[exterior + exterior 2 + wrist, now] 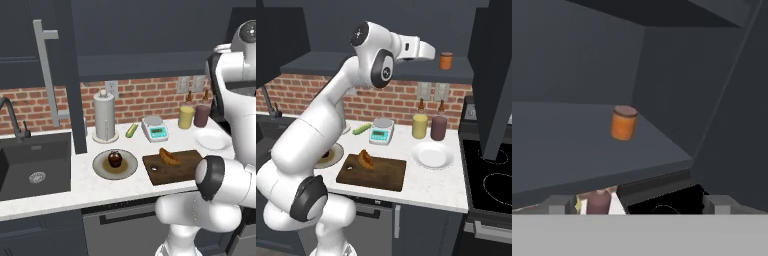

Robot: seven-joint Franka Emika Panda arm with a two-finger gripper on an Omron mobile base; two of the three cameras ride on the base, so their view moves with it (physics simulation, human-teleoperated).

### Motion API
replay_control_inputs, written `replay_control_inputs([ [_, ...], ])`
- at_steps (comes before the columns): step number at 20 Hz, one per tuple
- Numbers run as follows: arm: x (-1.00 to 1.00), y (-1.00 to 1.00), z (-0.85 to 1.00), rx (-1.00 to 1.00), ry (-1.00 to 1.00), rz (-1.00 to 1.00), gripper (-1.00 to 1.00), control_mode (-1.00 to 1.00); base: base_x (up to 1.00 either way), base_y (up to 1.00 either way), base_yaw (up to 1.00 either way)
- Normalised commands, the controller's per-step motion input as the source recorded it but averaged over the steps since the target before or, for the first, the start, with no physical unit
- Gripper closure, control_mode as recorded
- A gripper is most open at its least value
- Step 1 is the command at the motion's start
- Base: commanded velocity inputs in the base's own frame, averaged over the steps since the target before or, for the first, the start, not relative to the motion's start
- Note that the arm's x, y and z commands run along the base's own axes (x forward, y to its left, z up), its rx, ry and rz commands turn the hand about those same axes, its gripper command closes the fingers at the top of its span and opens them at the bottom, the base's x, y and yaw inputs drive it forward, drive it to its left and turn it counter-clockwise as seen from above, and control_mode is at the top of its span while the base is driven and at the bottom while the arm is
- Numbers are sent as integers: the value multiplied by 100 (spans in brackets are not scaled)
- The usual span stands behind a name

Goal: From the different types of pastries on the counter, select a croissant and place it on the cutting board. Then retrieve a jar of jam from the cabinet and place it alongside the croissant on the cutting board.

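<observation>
The croissant [169,157] lies on the wooden cutting board [185,172], toward the board's back left part, on the white counter [90,185]. The jam jar [446,60], orange with a dark lid, stands upright on the shelf of the open upper cabinet [406,70], well above the counter. The arm is raised to shelf height, and the gripper [428,51] is level with the jar, a little to its left and apart from it. In the hand view the jar [623,122] stands alone on the dark shelf ahead, and the 2 fingertips [558,205] sit far apart at the bottom corners, spread wide with nothing between them. On the counter left of the board a plate [115,165] holds a dark cupcake [114,159]. Behind are a paper towel roll [104,117], a green vegetable [131,130], a kitchen scale [154,128], a yellow canister [419,126], a maroon canister [438,127] and an empty white plate [432,155].
</observation>
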Motion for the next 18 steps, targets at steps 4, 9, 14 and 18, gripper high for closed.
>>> replay_control_inputs([
  [4, 15, -38, -4, 0, -7, 14, -100, -100, 0, 0, 0],
  [9, 15, -21, -1, 0, -4, 5, -100, -100, 0, 0, 0],
  [14, 28, 0, 0, 0, 0, -1, -100, -100, 0, 0, 0],
  [18, 36, 0, 0, 0, 0, -3, -100, -100, 0, 0, 0],
])
